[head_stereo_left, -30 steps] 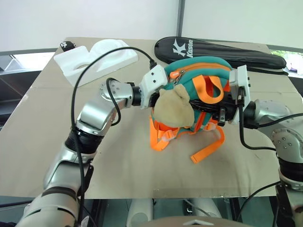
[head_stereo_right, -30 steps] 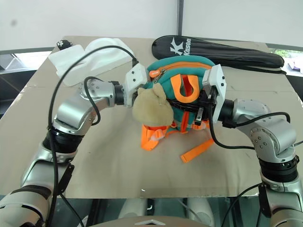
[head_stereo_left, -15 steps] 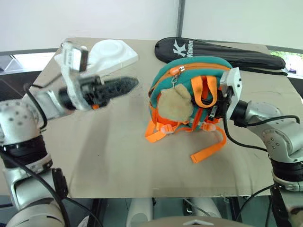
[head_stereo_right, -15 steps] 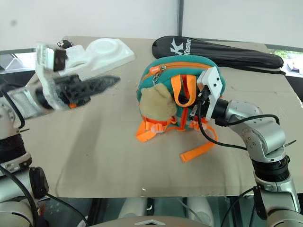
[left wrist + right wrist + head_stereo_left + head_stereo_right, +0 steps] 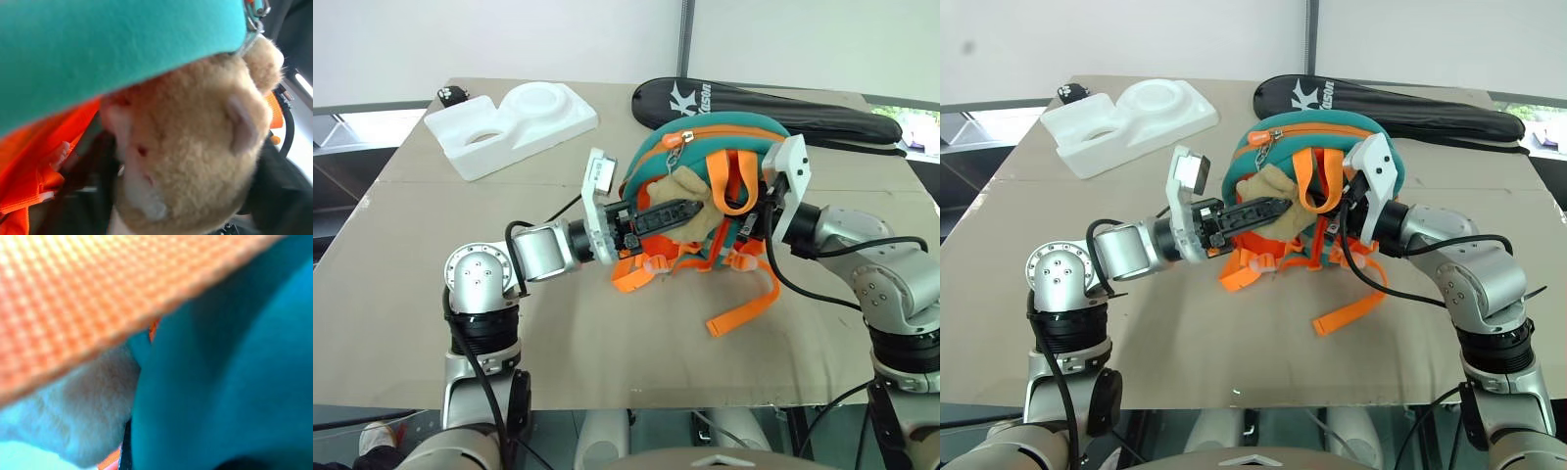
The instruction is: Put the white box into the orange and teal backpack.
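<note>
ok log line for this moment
left gripper: at plush toy | right gripper: shut, at backpack | backpack: upright, zipped

Even bright daylight, soft shadows; wrist views blurred, out of focus.

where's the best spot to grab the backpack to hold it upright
Probably the orange top handle loop: it stands up from the orange and teal backpack beside the plush toy. Come from the robot's right side, where the right gripper already sits against the pack.
</note>
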Motion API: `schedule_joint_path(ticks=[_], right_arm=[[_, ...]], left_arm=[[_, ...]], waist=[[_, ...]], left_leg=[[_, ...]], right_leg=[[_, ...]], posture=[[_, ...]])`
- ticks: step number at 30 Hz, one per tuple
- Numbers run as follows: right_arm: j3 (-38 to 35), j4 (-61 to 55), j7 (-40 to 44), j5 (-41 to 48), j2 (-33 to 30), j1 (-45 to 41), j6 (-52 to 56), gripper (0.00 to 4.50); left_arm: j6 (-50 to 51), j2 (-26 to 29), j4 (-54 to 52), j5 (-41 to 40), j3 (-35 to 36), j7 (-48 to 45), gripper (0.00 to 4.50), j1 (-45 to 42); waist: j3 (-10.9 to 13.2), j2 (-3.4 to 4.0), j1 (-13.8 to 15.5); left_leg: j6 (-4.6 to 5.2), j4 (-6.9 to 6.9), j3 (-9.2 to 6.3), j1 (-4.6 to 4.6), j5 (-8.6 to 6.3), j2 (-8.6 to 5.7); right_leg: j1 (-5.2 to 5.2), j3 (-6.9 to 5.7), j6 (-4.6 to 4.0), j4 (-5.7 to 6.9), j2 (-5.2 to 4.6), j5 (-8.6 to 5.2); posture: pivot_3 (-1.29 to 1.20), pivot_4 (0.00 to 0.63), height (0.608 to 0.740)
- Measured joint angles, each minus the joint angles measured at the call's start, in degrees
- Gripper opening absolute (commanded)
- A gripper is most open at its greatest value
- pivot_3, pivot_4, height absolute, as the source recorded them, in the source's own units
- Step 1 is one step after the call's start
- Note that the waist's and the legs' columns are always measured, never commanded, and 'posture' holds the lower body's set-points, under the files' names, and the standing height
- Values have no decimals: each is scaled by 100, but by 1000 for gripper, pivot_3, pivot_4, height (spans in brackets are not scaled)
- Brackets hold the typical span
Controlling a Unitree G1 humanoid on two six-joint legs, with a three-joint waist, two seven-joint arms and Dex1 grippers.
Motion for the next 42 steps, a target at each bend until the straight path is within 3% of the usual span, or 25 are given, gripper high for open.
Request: schedule_joint_path(ticks=[4, 6, 14, 18, 21, 22, 28, 33, 37, 42], right_arm=[[-19, -36, -152, 68, 12, 9, 48, 0], [-99, -39, -294, 107, 31, 14, 95, 0], [-510, 76, -859, 408, 309, -109, 260, 0], [-732, 284, -1310, 599, 588, -274, 337, 0], [-964, 579, -1839, 684, 792, -473, 382, 0], [-971, 690, -1993, 729, 817, -507, 415, 0], [-1009, 872, -2299, 838, 790, -558, 430, 0], [-1000, 417, -2065, 702, 200, -165, 407, 0], [-905, 193, -1499, 448, -191, 401, 154, 1421], [-797, 72, -701, 165, -705, 1083, -241, 3969]], left_arm=[[0, 399, 0, -185, 11, -131, 895, 1], [20, 973, -1, -242, 157, -501, 498, -12], [2, 2209, 471, -703, 810, -903, 458, 37], [-96, 2275, 645, -609, 1041, -893, 455, 762], [-319, 2242, 753, 249, 984, -893, 430, 1892], [-461, 1990, 796, 627, 869, -877, 421, 2157], [-1240, 1297, 685, 1723, 551, -621, 405, 1901], [-2133, 692, 333, 2885, 51, -1024, 401, 1675], [-2934, 876, 54, 3975, -212, -1693, 383, 1605], [-3514, 1020, -14, 4722, -377, -2522, 2755, 1671]], waist=[[0, 0, -2], [0, 0, -9], [2, 3, -31], [2, 4, -58], [-1, 13, -66], [-1, 9, -35], [-5, 0, 110], [-6, 1, 132], [-6, 3, 81], [-4, 9, 93]], left_leg=[[0, 1, 2, 0, 0, -1], [0, 0, 2, 0, 0, -1], [0, -10, 10, -1, 0, 0], [-1, -21, 15, 0, 0, 3], [-1, -32, 30, 7, 0, 3], [-1, -31, 28, 3, 0, 4], [-1, -9, 29, -2, 0, 1], [0, -11, 28, -8, -1, -4], [0, -25, 28, -1, -1, 0], [0, -24, 29, -4, -1, 1]], right_leg=[[0, 1, 0, -1, -1, 0], [-1, 0, 0, -1, 0, 0], [-9, 3, 0, -5, -3, -1], [-14, 6, -1, -9, -4, -1], [-17, 18, -2, -9, -7, -2], [-20, 13, -4, -11, -7, -2], [-10, 11, -24, -14, -13, -11], [-11, 9, -14, -16, -14, -7], [-13, 14, -6, -19, -4, -2], [-14, 14, -8, -21, -6, -5]], posture=[[0, 150, 740], [0, 150, 740], [0, 150, 740], [0, 150, 740], [0, 150, 740], [0, 150, 740], [0, 150, 740], [0, 150, 740], [0, 150, 740], [0, 150, 740]])
